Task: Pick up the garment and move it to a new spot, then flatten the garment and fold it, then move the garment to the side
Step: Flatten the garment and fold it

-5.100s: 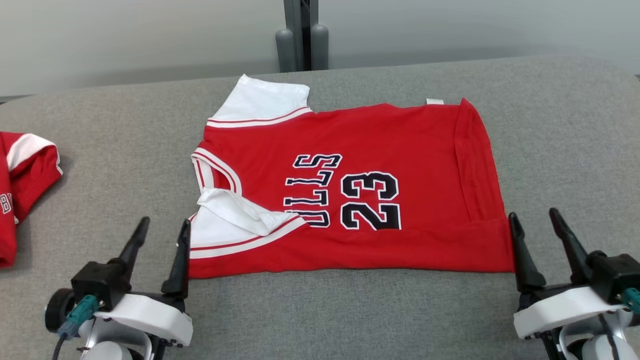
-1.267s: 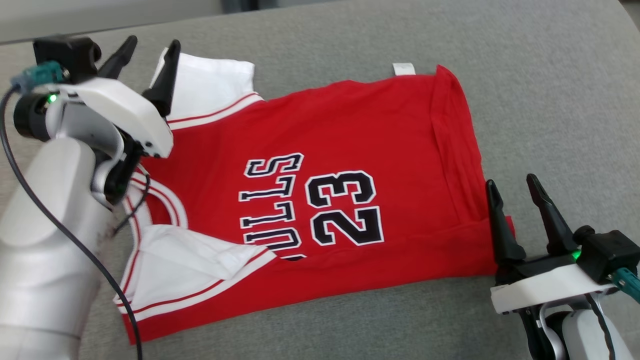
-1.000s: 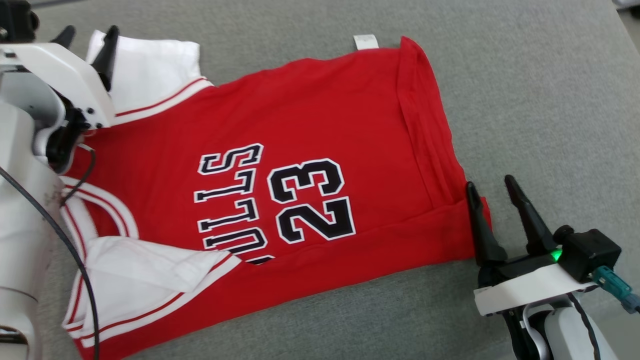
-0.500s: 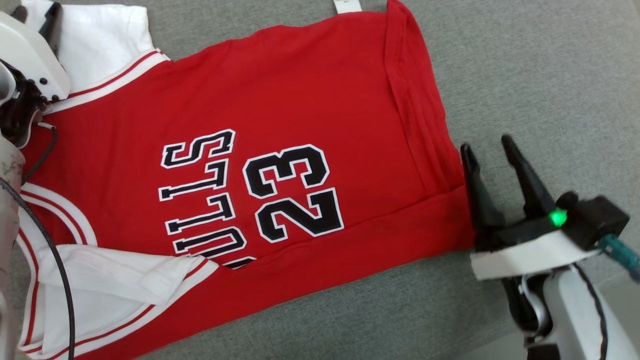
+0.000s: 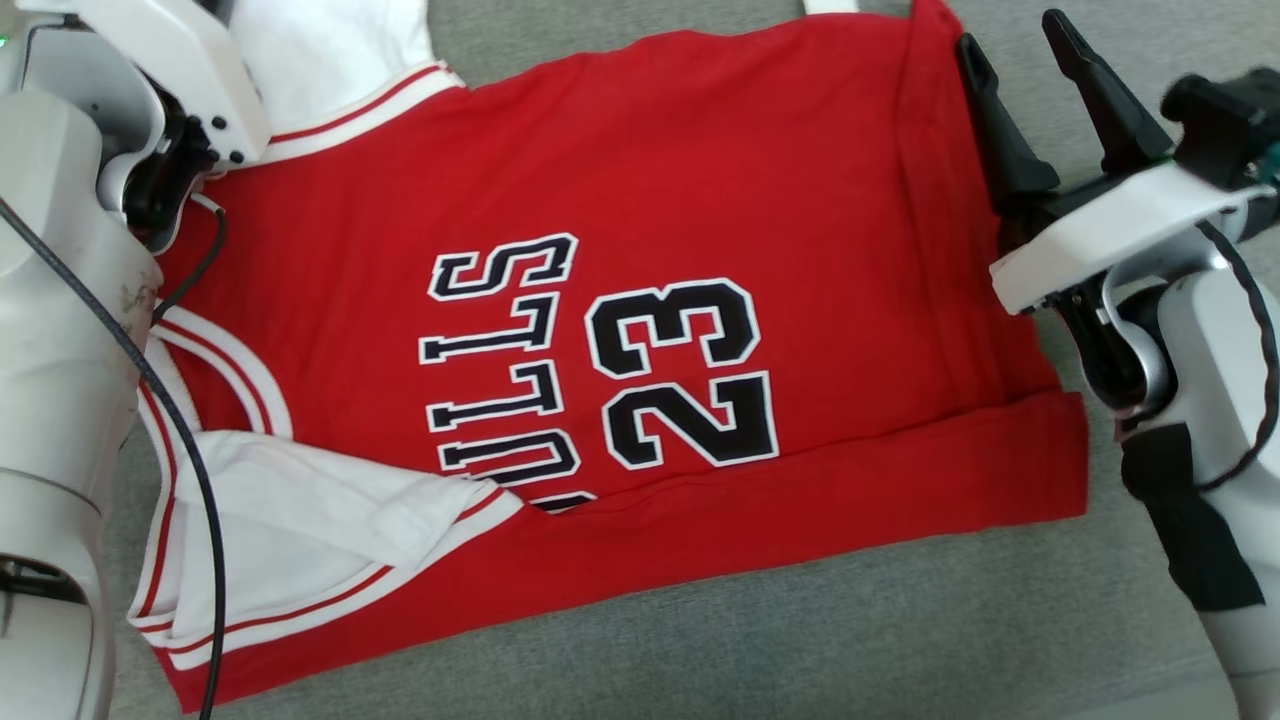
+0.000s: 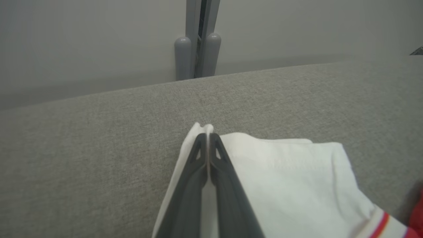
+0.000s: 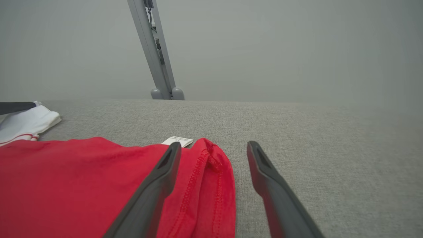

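The red jersey (image 5: 620, 200) with "23" and white sleeves lies flat on the grey padded surface, its near edge folded over. My left gripper (image 6: 207, 135) is shut on the outer edge of the far white sleeve (image 6: 284, 172), a bit of cloth peeking past the tips. In the head view that arm's white housing (image 5: 170, 50) sits over the same sleeve at the top left. My right gripper (image 5: 1008, 30) is open at the jersey's far right corner. In the right wrist view the gripper (image 7: 214, 145) straddles the red hem (image 7: 211, 172), one finger over cloth, the other over bare surface.
A white label (image 7: 177, 141) sticks out at the far hem. A grey post (image 6: 197, 49) stands behind the surface's back edge (image 6: 99, 92), before a plain wall. My left arm's black cable (image 5: 190, 440) hangs over the collar and near sleeve.
The head camera has shifted. My right gripper has travelled from the jersey's near right corner up to its far right corner, staying open. My left gripper, open 1.3 s ago, is now shut on the far sleeve.
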